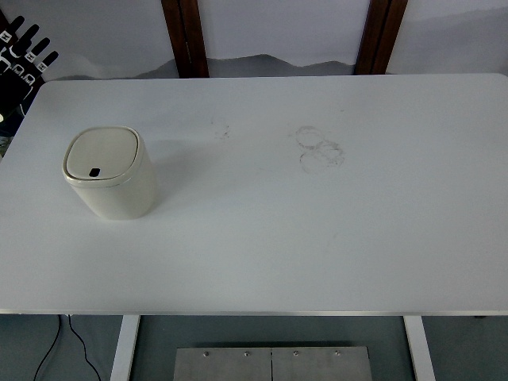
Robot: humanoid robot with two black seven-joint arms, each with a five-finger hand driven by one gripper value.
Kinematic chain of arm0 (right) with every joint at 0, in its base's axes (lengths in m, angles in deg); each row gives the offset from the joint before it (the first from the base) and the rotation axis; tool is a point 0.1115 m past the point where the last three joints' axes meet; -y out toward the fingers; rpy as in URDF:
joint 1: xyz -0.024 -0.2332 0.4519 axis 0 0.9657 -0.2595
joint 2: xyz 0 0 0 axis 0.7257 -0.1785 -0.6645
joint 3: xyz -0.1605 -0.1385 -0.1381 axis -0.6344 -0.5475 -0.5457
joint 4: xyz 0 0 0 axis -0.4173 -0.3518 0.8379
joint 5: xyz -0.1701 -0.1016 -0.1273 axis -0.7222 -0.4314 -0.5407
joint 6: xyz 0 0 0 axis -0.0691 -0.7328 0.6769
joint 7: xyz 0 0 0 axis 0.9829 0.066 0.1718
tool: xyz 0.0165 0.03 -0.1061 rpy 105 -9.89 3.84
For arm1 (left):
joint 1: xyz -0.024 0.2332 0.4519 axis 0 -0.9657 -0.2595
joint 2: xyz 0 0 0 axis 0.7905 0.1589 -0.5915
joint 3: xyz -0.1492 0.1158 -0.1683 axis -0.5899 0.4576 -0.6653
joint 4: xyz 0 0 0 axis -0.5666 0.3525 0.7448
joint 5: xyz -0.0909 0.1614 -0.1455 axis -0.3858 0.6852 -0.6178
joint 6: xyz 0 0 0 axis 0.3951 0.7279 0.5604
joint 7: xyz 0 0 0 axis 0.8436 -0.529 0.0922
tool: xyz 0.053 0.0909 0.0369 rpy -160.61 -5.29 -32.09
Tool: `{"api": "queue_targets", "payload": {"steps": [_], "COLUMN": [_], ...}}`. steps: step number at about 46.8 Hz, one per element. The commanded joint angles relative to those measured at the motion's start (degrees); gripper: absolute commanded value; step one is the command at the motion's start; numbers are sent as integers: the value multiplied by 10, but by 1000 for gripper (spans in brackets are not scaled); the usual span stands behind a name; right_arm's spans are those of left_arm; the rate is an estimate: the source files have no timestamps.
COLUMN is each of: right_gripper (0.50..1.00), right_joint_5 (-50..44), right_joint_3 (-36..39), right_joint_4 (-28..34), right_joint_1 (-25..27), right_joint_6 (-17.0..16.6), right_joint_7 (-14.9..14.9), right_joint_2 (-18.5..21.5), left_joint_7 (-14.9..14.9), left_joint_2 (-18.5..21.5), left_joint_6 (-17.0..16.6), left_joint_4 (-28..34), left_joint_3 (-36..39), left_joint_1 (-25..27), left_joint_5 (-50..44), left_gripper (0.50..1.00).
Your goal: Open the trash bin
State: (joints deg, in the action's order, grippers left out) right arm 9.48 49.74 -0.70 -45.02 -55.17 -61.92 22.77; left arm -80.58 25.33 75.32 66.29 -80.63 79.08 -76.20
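Step in hand: approach, not yet contact. The left hand (24, 55) shows only at the top-left corner, off the far left corner of the table (317, 238) and well apart from the bin. Its fingers (30, 33) are extended and spread, pointing up and away — holding nothing. The right hand is not in view.

Trash bin (111, 175) stands upright on the left part of the table, nearer the left edge than the middle, clear of the near edge. Nothing else stands near it; faint ring-shaped scuff marks (319, 148) lie toward the table's middle, well apart from the bin.

Appearance: small, cream-white, rounded-square body narrowing slightly toward the base. The lid (102, 153) sits flush and closed within the top rim. A small dark rectangular spot (94, 171) sits at the lid's near edge — probably a push-latch or press point, though too small to confirm.

Judgement on next move: the hand must travel from the corner toward the bin and down over the lid, then press with one or two fingertips near the dark spot. The bin looks light, so an off-centre or sideways push could slide or tip it; pressure should go straight down.
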Motion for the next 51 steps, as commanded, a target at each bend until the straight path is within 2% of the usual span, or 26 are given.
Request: {"api": "queue_targets", "payload": {"steps": [1, 27, 34, 45, 51], "right_gripper": [995, 995, 995, 995, 995], "right_joint_5": [0, 0, 0, 0, 0], "right_joint_3": [0, 0, 0, 0, 0], "right_joint_4": [0, 0, 0, 0, 0], "right_joint_1": [0, 0, 0, 0, 0], "right_joint_6": [0, 0, 0, 0, 0], "right_joint_7": [0, 0, 0, 0, 0], "right_joint_2": [0, 0, 0, 0, 0], "left_joint_7": [0, 3, 3, 7, 22], "left_joint_2": [0, 6, 26, 59, 74], "left_joint_6": [2, -13, -29, -32, -32], "left_joint_4": [1, 12, 38, 87, 103], "left_joint_3": [0, 4, 5, 6, 6], "left_joint_1": [0, 0, 1, 1, 2], "left_joint_5": [0, 36, 83, 146, 184], "left_gripper": [1000, 1000, 1000, 1000, 1000]}}
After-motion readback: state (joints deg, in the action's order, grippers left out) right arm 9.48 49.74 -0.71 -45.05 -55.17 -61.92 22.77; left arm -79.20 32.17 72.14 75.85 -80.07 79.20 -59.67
